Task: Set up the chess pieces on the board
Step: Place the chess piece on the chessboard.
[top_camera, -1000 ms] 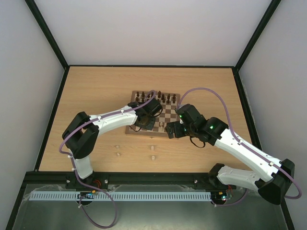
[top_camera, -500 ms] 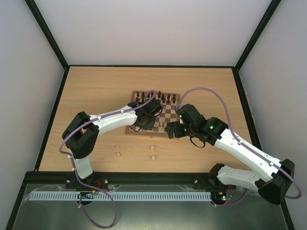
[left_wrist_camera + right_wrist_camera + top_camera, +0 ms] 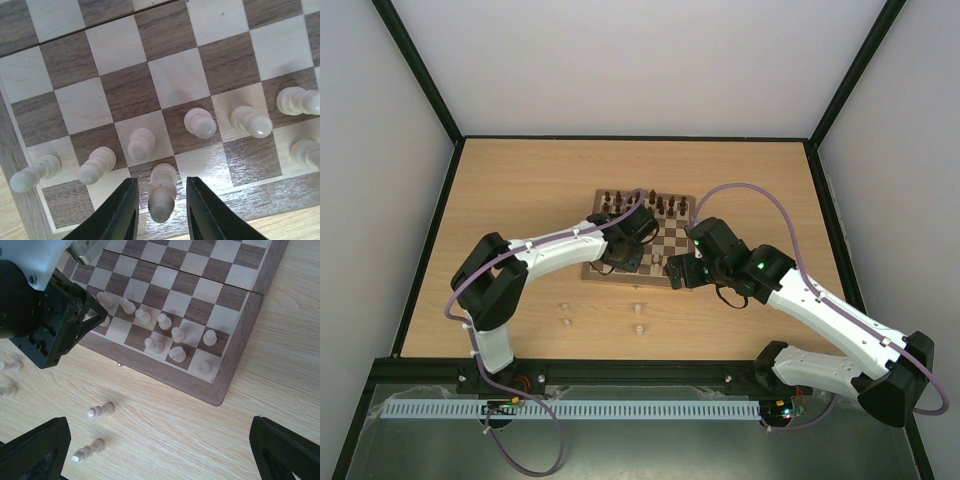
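Straddling one pale chess piece on the board's edge row, the left hand stands parted, not touching it; the right hand gapes empty above loose pieces awaiting placement on the bench.

Nothing readable here: no text, labels, brand marks, numbers or signs are legible in any of the three views.

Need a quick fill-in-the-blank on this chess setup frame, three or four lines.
1. The pale piece between the fingers of the left gripper stands on a ____ square.
2. The right gripper is wide ____.
3. The dark pieces line the ____ edge of the board.
4. Loose pale pieces lie off the board on the ____.
Missing: dark; open; far; table.
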Robot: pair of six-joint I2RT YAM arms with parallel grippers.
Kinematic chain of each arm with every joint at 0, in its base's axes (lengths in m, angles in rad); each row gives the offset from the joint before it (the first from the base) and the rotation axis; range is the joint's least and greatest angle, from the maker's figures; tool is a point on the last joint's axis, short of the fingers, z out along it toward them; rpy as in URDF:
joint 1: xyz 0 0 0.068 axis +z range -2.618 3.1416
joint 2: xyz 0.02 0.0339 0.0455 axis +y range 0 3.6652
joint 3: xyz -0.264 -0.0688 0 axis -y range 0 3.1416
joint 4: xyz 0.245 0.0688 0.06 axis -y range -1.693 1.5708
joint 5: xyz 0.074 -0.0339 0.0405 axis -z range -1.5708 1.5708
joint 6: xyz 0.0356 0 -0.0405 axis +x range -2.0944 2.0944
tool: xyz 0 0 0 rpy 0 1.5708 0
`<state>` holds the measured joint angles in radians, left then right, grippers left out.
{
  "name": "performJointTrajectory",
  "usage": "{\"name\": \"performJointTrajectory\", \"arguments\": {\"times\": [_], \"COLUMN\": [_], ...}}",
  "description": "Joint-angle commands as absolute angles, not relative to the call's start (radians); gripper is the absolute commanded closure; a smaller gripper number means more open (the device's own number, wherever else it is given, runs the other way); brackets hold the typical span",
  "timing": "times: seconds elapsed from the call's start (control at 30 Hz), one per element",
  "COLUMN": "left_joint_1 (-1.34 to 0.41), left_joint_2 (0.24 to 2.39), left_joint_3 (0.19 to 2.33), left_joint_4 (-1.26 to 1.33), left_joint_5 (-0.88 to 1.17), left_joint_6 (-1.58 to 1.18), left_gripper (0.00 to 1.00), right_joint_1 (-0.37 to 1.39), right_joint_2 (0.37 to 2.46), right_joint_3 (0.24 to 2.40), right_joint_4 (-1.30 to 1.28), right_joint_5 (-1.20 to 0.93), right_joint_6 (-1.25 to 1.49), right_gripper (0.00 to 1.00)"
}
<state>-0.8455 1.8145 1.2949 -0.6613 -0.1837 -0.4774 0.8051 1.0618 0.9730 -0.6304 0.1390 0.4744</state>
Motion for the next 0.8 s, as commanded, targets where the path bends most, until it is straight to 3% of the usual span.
{"name": "performJointTrajectory", "arguments": {"times": [0.0,0.07,0.27,0.77], "left_joint_1": [-0.84,-0.841,-0.839,-0.847], "left_joint_2": [1.843,1.845,1.838,1.802], "left_joint_3": [1.288,1.289,1.284,1.259], "left_joint_4": [-0.663,-0.668,-0.676,-0.689], "left_joint_5": [-0.181,-0.18,-0.181,-0.179], "left_joint_6": [-0.475,-0.474,-0.477,-0.491], "left_gripper": [0.75,0.81,0.84,0.84], "right_joint_1": [0.801,0.801,0.801,0.802], "right_joint_2": [1.049,1.047,1.04,1.035], "right_joint_3": [0.962,0.96,0.959,0.957], "right_joint_4": [-0.66,-0.659,-0.657,-0.657], "right_joint_5": [0.139,0.138,0.141,0.138], "right_joint_6": [0.462,0.461,0.46,0.462], "right_gripper": [0.01,0.01,0.01,0.01]}}
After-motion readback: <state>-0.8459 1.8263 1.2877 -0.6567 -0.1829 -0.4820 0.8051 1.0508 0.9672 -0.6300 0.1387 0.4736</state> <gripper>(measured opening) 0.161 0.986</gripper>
